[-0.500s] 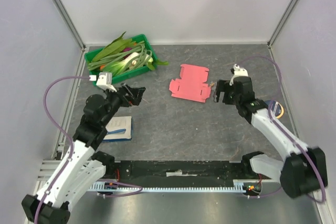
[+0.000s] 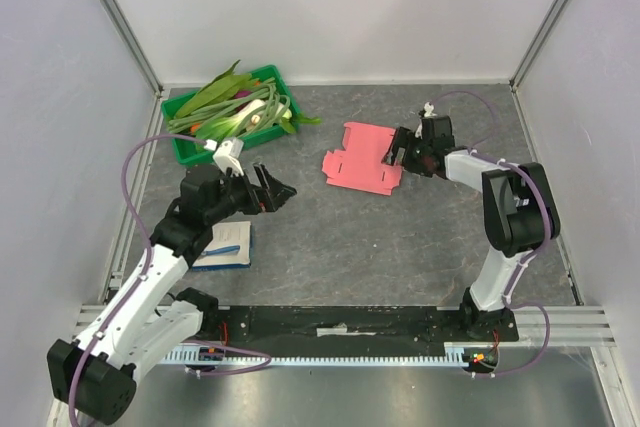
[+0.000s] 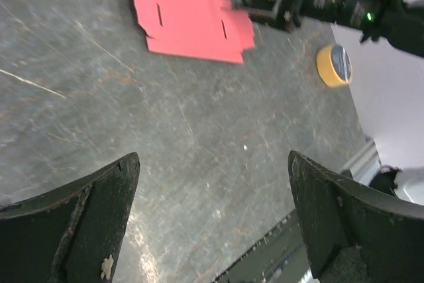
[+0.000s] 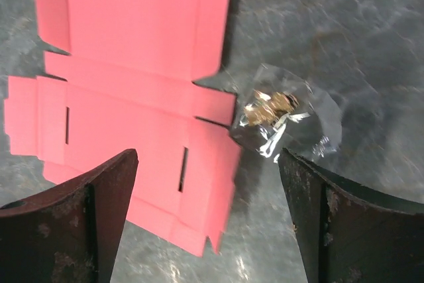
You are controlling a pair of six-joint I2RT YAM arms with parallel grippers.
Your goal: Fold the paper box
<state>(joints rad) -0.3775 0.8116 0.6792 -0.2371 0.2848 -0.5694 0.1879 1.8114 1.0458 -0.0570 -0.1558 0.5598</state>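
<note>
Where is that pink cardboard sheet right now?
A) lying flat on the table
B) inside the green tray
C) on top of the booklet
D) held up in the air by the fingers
A: the paper box lies spread flat on the grey table, nothing gripping it.

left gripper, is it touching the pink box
Apart. The top view shows the left gripper open over bare table, well short of the pink box.

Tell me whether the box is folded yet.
No, the box lies flat on the table with its flaps spread out.
</note>
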